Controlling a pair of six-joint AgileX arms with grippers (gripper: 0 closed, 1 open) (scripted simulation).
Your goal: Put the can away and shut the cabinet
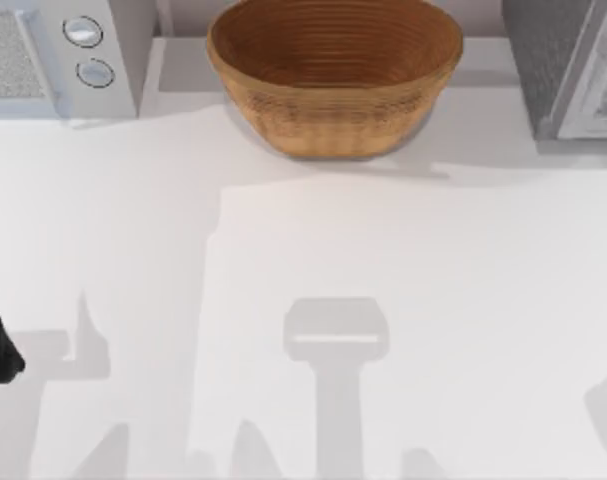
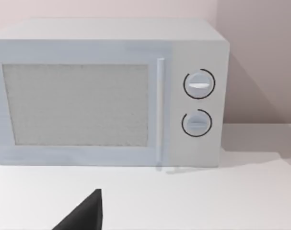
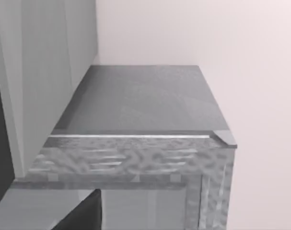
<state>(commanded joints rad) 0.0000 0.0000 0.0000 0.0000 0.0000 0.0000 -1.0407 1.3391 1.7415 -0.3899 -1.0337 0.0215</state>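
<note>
One wicker basket, one microwave (two dials), one cabinet

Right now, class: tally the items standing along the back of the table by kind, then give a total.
Wicker basket: 1
Microwave: 1
Grey cabinet: 1
Total: 3
</note>
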